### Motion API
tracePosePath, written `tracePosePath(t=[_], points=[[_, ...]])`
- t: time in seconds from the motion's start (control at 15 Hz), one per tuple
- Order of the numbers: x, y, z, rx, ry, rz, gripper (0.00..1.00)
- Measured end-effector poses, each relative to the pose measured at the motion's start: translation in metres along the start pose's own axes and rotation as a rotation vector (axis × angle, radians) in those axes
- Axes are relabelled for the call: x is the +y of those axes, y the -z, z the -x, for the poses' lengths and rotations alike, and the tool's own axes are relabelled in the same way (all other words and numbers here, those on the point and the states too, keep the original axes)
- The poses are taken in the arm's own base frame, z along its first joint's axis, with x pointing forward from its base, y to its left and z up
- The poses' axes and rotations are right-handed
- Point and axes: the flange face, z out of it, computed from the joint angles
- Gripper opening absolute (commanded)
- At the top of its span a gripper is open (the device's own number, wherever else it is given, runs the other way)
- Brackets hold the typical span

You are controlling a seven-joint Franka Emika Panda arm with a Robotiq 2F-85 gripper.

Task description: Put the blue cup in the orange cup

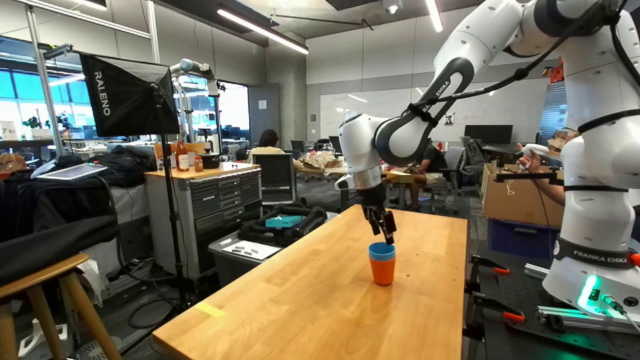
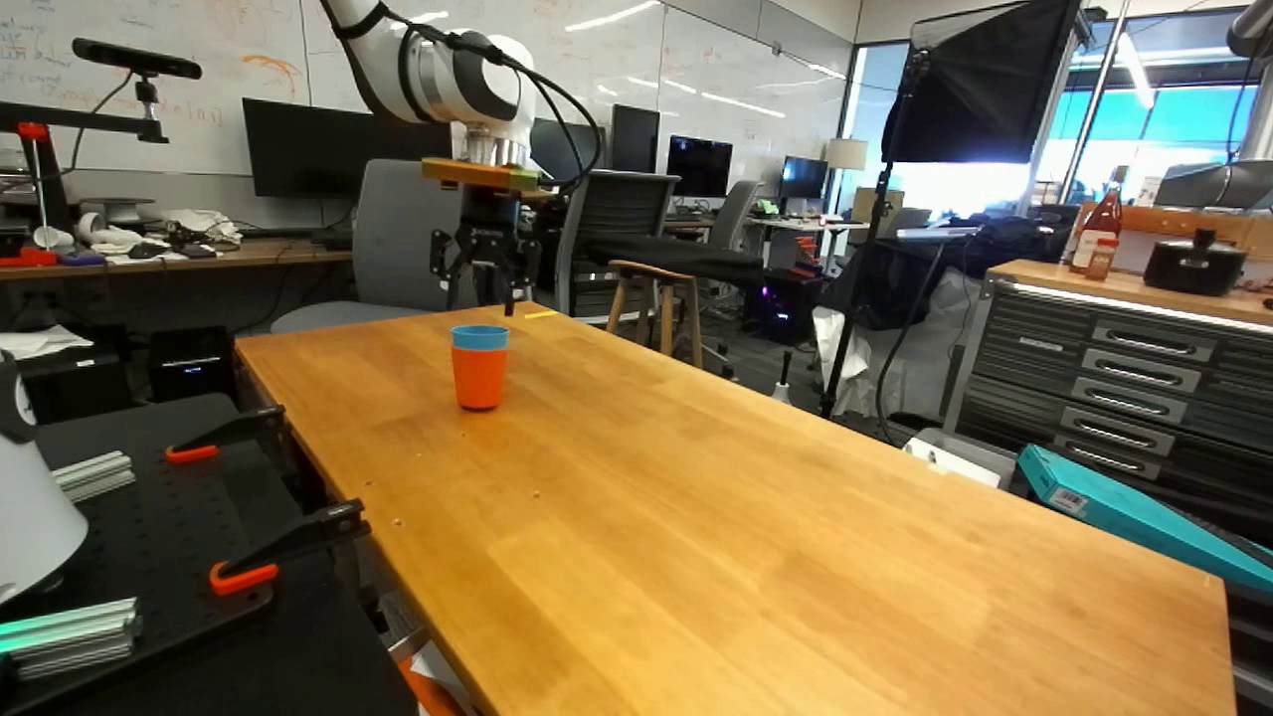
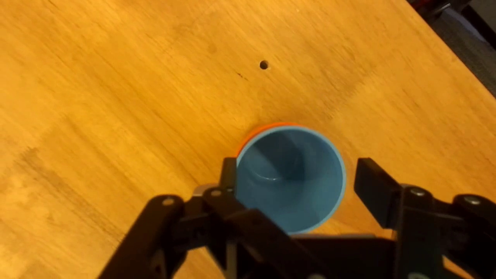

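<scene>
Blue cup sat inside orange cup

The blue cup stood upright within the orange cup, both on the wooden table; in both exterior views its light-blue upper band showed above the orange rim; in the wrist view a thin orange crescent edged part of the blue rim. The end effector hung just above the cups, its fingers spread and gripping nothing; in the wrist view one finger overlapped the edge of the blue rim, while the other stood apart from it; whether the first touched the cup could not be told. A small dark hole marked the table near the cups; in an exterior view yellow tape lay on the table, well apart from them; past the table, a drawer cabinet bore a bottle.
</scene>
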Motion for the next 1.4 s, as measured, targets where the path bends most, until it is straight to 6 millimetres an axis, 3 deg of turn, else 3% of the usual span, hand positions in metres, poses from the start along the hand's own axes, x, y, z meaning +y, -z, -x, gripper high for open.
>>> tracePosePath(t=[0.47, 1.07, 1.4], points=[[0.011, 0.031, 0.009, -0.014, -0.026, 0.011, 1.0], [0.093, 0.08, 0.07, 0.037, -0.219, 0.027, 1.0], [0.124, 0.102, 0.096, 0.08, -0.3, 0.042, 1.0]])
